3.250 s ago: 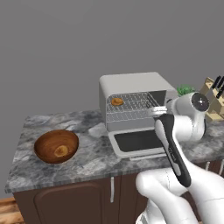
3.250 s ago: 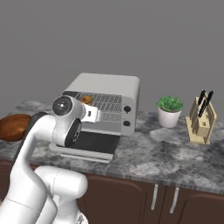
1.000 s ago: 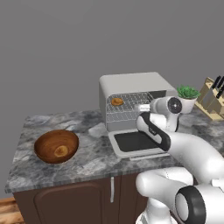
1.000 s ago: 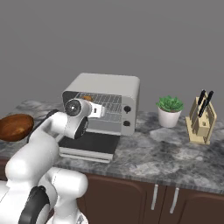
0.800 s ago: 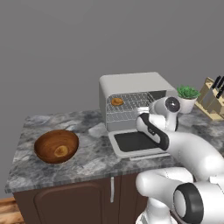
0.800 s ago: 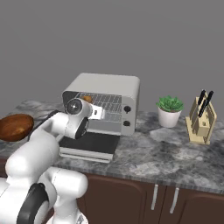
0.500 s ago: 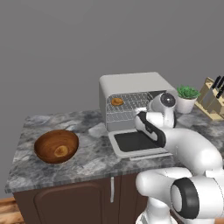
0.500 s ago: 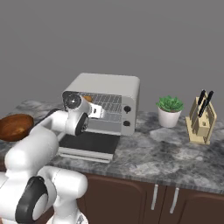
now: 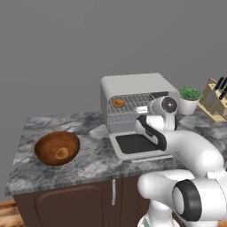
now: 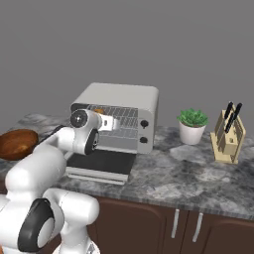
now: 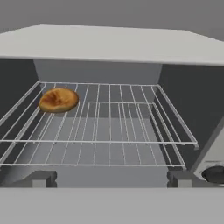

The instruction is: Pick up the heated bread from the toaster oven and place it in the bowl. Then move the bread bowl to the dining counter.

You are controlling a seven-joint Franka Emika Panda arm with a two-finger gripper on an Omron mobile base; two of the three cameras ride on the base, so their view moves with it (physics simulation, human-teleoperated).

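The toaster oven (image 9: pixel 133 84) (image 10: pixel 124 96) stands on the counter with its dark-glass door (image 9: pixel 137 145) dropped open. The heated bread (image 9: pixel 118 103) (image 11: pixel 58 99) lies at the back left of the wire rack (image 11: pixel 109 122). My gripper (image 9: pixel 145 109) (image 10: pixel 112 123) (image 11: pixel 112 179) hovers level at the oven mouth, open and holding nothing, to the right of the bread and short of it. The wooden bowl (image 9: pixel 56 147) (image 10: pixel 17 141) sits holding nothing on the counter left of the oven. The dining counter is out of view.
A potted plant (image 9: pixel 189 98) (image 10: pixel 192 124) and a knife block (image 9: pixel 217 95) (image 10: pixel 228 134) stand right of the oven. The grey marbled counter (image 9: pixel 88 155) ends just left of the bowl. The lowered door lies under my forearm.
The hand has swung left and forward from beside the oven's right front to its mouth. Bread and bowl have stayed put.
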